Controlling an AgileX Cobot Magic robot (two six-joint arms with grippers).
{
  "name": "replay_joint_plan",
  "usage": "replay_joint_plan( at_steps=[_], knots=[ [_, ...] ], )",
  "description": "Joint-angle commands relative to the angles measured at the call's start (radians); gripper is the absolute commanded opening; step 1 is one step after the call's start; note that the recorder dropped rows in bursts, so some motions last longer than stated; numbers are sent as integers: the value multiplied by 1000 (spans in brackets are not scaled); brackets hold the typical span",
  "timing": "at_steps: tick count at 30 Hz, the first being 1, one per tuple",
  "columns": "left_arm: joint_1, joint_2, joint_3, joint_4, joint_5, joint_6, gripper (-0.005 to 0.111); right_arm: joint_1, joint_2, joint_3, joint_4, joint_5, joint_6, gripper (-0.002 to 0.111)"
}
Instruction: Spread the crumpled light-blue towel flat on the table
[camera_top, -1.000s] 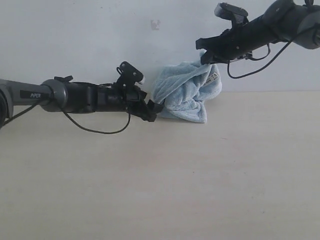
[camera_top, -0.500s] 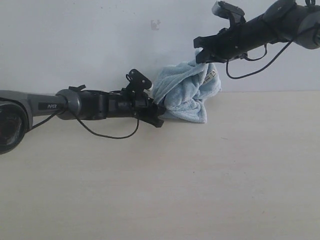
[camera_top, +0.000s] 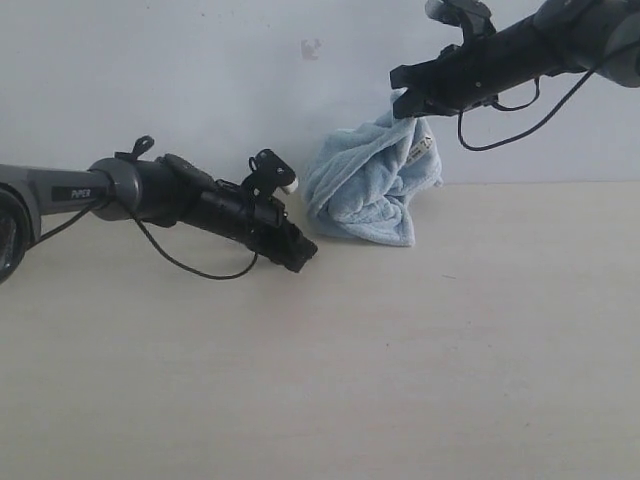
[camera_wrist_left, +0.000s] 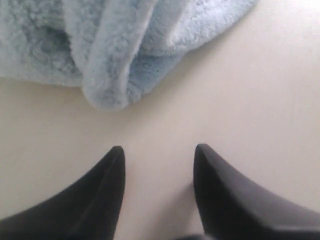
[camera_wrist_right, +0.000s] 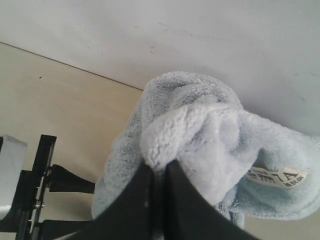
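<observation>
Gripping the top fold of the towel (camera_top: 365, 195) in the right end effector (camera_top: 408, 106), with the rest heaped on the worktop (camera_top: 420, 350) at far centre. Holding the left end effector (camera_top: 304, 252) released, just left of the towel, apart.

I see a wide, pale beige matte table (camera_top: 400, 380) with faint wood grain. At its far edge, by the white wall (camera_top: 150, 80), a crumpled pale light-blue fluffy terry towel (camera_top: 365, 195) rests on its lower folds, bunched upward rather than flat.
</observation>
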Motion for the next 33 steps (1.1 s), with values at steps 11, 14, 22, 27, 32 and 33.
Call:
replay_joint_plan(
  at_steps=[11,14,22,27,32,33],
  knots=[
    [83,-36,-8,-386,127,212,42,-6,-16,-3,9,21,-10,0],
    [82,-14,-8,-364,134,215,42,-6,-16,-3,9,21,-10,0],
    [66,11,-8,-540,71,383,42,-6,-16,-3,9,21,-10,0],
    [52,20,-10,-587,60,464,42,-6,-16,-3,9,17,-12,0],
    [7,20,-10,-595,-39,530,40,-6,-16,-3,9,15,-12,0],
    [4,20,-10,-595,-64,532,36,-6,-16,-3,9,15,-12,0]
  ],
)
